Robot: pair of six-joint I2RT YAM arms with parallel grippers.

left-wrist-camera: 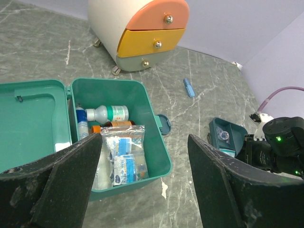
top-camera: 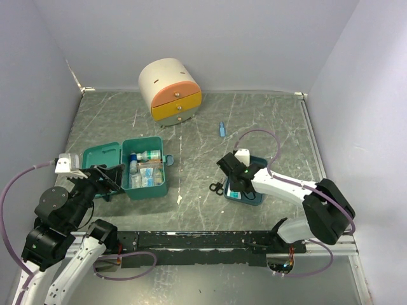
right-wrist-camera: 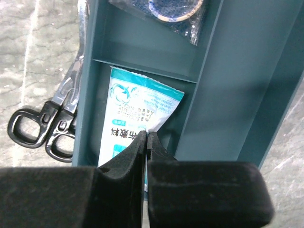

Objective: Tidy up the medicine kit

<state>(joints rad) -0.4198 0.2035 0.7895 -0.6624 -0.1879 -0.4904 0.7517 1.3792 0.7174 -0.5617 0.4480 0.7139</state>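
Note:
The teal medicine kit [top-camera: 163, 181] lies open on the left, lid [top-camera: 102, 157] flat to its left. Inside it are a white bottle with a green label [left-wrist-camera: 108, 114], an orange-capped item [left-wrist-camera: 96, 128] and a clear bag of blue-and-white plasters [left-wrist-camera: 124, 156]. My left gripper [top-camera: 105, 181] hangs open at the kit's near left corner, its fingers empty [left-wrist-camera: 144, 137]. My right gripper [top-camera: 239, 188] reaches into the dark-blue divided tray [top-camera: 254, 198]. It is shut [right-wrist-camera: 147, 135] on the edge of a white-and-teal packet [right-wrist-camera: 137, 104] lying in a tray compartment.
Black-handled scissors [right-wrist-camera: 42, 128] lie against the tray's left side. A bagged round item [right-wrist-camera: 173, 7] sits in the tray's far compartment. The cream cabinet with orange and yellow drawers [top-camera: 170, 89] stands at the back. A small blue tube [top-camera: 222, 129] lies on the table.

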